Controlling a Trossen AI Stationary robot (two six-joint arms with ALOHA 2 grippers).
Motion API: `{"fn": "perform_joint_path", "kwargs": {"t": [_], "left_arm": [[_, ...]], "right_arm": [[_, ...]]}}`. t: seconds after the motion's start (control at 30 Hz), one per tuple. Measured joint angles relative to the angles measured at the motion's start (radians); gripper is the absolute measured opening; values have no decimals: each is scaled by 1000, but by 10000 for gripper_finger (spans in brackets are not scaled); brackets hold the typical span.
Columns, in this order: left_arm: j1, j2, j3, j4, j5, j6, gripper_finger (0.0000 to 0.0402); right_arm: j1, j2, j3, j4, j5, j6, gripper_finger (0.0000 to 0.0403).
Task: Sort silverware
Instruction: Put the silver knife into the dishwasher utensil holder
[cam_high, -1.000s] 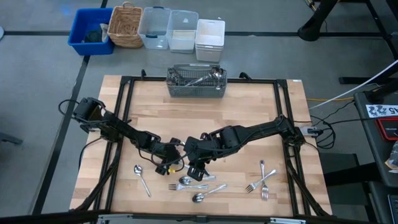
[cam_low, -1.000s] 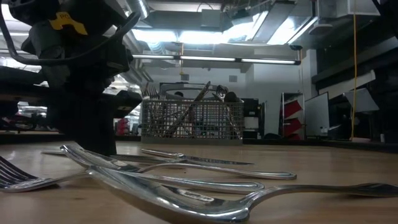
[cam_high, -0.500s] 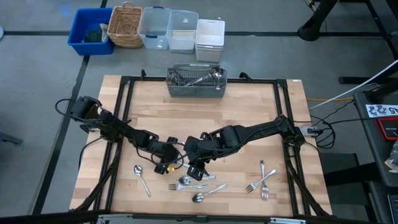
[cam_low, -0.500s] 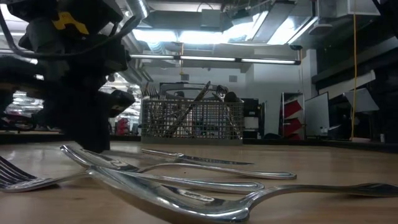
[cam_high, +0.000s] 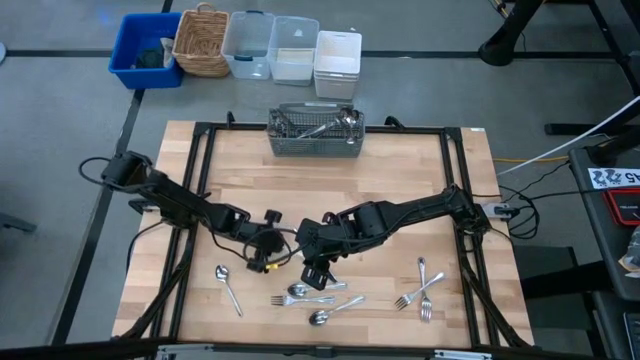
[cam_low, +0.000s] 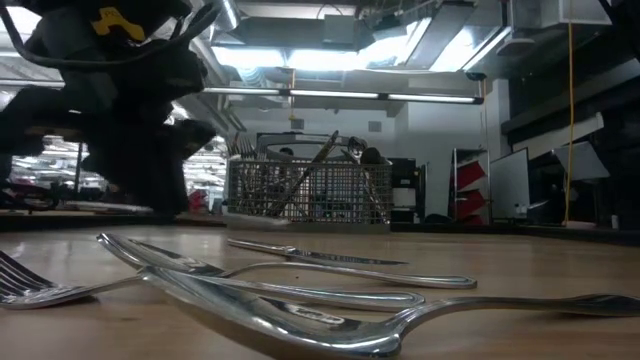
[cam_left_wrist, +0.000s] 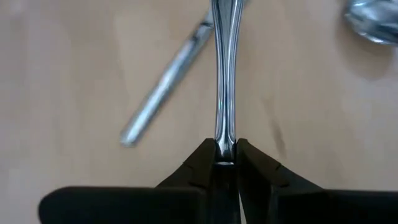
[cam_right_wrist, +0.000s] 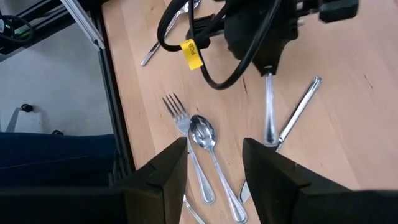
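**Left gripper had one piece pinched by the handle near the head**

The left gripper (cam_left_wrist: 225, 163) was clamped on a silverware handle (cam_left_wrist: 224, 74), piece hanging straight out ahead. Thin, stiff, slick metal, so I'd guess it pivots easily; gripping nearer mid-handle seems safer. The right gripper (cam_right_wrist: 214, 165) sat alongside, jaws part open, empty, other silverware (cam_right_wrist: 202, 134) lying below it.

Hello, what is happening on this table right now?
Two robot arms are sorting silverware on a wooden table. The left gripper is shut on the handle of one utensil near the table's middle. The right gripper is open beside it, above a spoon and fork. A mesh basket at the far edge already holds several pieces.
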Motion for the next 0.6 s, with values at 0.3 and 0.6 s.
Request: {"fn": "perform_joint_path", "kwargs": {"t": [0.3,0.6], "left_arm": [[52,-68,68,-118,-131,120,44],[112,-78,167,-216,-285,328,41]], "right_arm": [[0,-16,0,0,58,-15,156],[0,-85,0,-22,149,-24,156]]}}
